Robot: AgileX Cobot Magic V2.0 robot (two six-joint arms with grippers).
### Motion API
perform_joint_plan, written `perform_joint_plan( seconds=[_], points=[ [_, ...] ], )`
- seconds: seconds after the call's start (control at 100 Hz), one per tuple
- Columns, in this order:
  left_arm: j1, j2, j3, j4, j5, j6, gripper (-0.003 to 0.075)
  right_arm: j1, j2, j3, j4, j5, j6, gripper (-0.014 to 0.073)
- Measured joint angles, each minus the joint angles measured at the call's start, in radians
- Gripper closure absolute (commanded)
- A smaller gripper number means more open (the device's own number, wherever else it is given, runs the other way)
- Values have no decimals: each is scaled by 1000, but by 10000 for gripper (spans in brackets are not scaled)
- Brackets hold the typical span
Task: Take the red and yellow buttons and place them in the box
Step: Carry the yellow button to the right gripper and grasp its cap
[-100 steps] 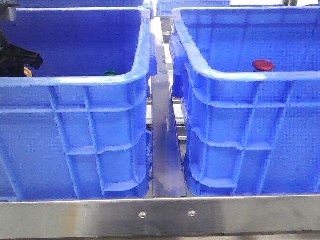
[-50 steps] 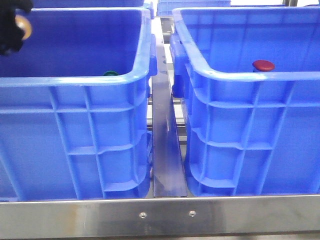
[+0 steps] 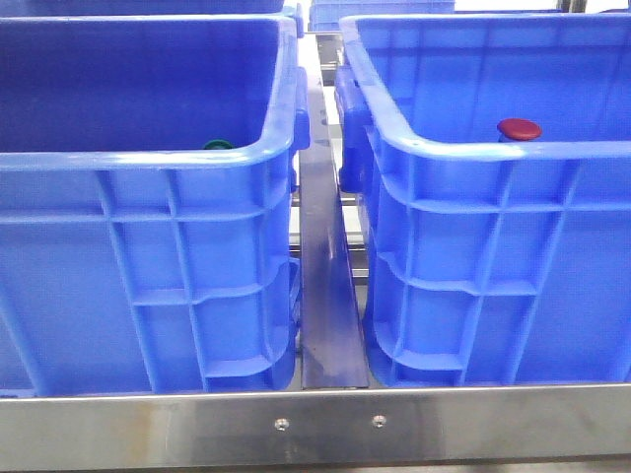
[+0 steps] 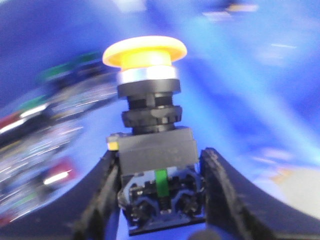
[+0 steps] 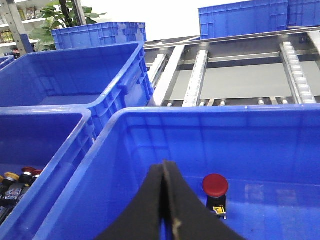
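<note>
The yellow button (image 4: 145, 51) stands upright between my left gripper's (image 4: 160, 192) dark fingers (image 4: 102, 195), which are shut on its black body. Blurred blue crate wall lies behind it. Neither gripper shows in the front view. The red button (image 3: 519, 128) sits inside the right-hand box (image 3: 493, 150), towards its front wall. In the right wrist view the red button (image 5: 215, 185) lies just beside my right gripper (image 5: 164, 170), which is shut with nothing in it and hangs over that box (image 5: 200, 112).
The left crate (image 3: 148, 158) holds a green-capped button (image 3: 217, 145) and several other buttons (image 5: 17, 177). A metal divider (image 3: 325, 296) runs between the crates and a steel rail (image 3: 315, 424) along the front. More blue crates (image 5: 100, 35) and a roller conveyor (image 5: 240, 75) lie behind.
In the front view my left gripper, holding the yellow button, rose from inside the left crate to the upper left corner and then out of the frame. The red button stayed put.
</note>
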Motion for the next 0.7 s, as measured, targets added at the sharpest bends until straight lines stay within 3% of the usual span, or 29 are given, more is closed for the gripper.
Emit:
perform_joint_plan(
  seconds=[0.11,0.2,0.27,0.42,0.49,0.7],
  points=[
    [-115,0,0,0,-27,2,741,0,0,0,0,5,0,650],
    [-178,0,0,0,-50,4,741,0,0,0,0,21,0,566],
    [-198,0,0,2,-61,4,741,0,0,0,0,43,0,440],
    [-204,0,0,10,-66,4,741,0,0,0,-2,89,0,52],
    [-204,0,0,13,-66,4,741,0,0,0,-2,110,0,-76],
    [-205,0,0,14,-66,4,741,0,0,0,159,195,0,-48]
  ],
)
